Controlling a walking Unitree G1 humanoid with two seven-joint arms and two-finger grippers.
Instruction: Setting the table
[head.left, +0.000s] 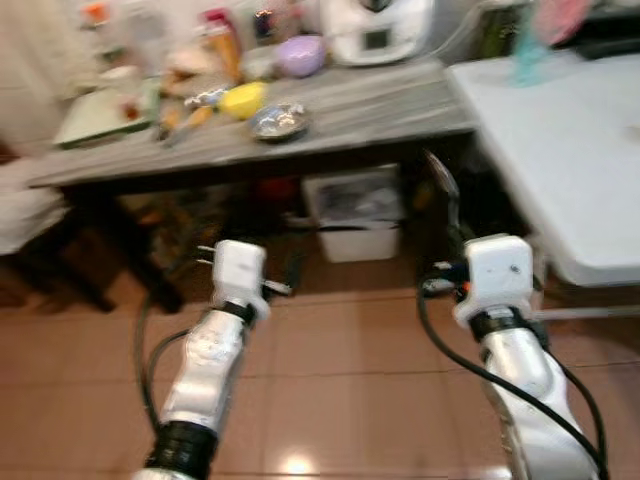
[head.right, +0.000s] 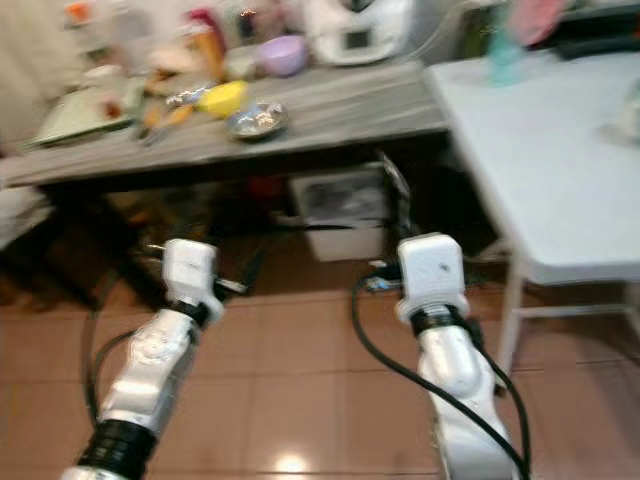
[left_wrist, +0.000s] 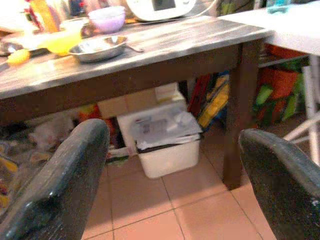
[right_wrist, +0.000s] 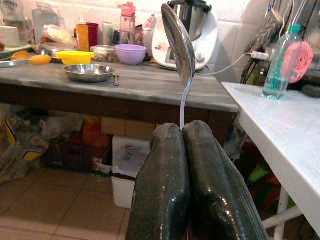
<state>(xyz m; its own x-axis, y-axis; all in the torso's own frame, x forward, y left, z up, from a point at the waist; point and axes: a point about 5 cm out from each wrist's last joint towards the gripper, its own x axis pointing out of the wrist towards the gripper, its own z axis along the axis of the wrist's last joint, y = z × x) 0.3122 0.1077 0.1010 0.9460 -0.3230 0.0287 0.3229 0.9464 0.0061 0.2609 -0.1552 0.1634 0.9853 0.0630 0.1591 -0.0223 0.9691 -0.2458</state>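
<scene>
My right gripper (right_wrist: 181, 131) is shut on the handle of a metal spoon (right_wrist: 177, 45), which stands upright with its bowl above the fingers. The spoon (head.left: 440, 176) is held in front of the grey wooden table (head.left: 380, 105), near that table's right leg. My left gripper (left_wrist: 172, 136) is open with nothing between its fingers (left_wrist: 65, 180) and points under the same table. On the tabletop lie a metal bowl (head.left: 278, 122), a yellow bowl (head.left: 243, 98) and a purple bowl (head.left: 300, 55). A white table (head.left: 570, 150) stands to the right.
A white bin (head.left: 355, 215) stands under the grey table among clutter. A white kitchen appliance (head.left: 378, 30), bottles and jars line the back of the tabletop. A green-blue bottle (right_wrist: 276, 70) stands on the white table. Tiled floor (head.left: 340, 370) lies before me.
</scene>
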